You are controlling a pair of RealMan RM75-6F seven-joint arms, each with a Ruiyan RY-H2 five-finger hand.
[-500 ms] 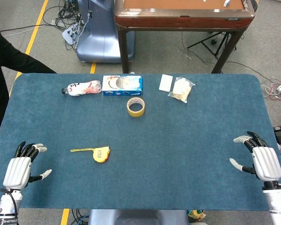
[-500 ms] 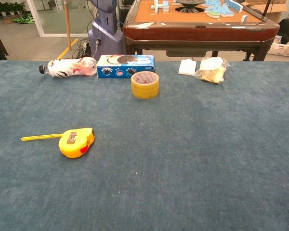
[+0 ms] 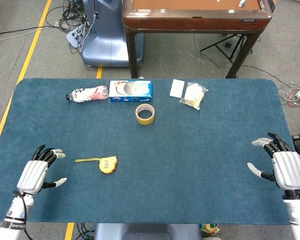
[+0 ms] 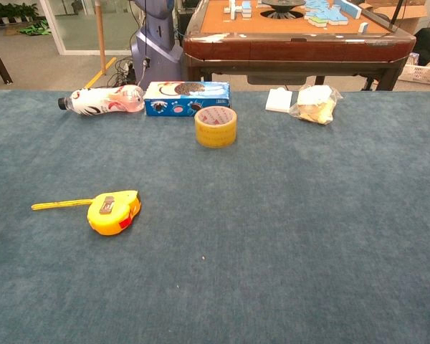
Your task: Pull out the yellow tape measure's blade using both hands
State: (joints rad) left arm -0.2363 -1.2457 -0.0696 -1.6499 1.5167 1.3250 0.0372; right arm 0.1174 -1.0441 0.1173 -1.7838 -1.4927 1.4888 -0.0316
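The yellow tape measure (image 3: pixel 108 164) lies flat on the blue table (image 3: pixel 190 150), left of centre, with a yellow wrist strap lying out to its left. The chest view shows the tape measure (image 4: pixel 114 212) and its strap (image 4: pixel 60 205) too. My left hand (image 3: pixel 36 173) hovers near the front left corner, fingers spread, holding nothing, just left of the strap's end. At the front right edge my right hand (image 3: pixel 281 166) is also spread and empty, far from the tape measure. Neither hand appears in the chest view.
Along the far side lie a plastic bottle (image 3: pixel 87 93), a blue box (image 3: pixel 130 91), a roll of yellow tape (image 3: pixel 145 114), a white pad (image 3: pixel 177 88) and a bagged snack (image 3: pixel 194 95). A wooden table (image 3: pixel 195 17) stands behind.
My left hand has moved right and forward towards the tape measure. The right hand shifted slightly outward. The person at the left edge has gone from view.
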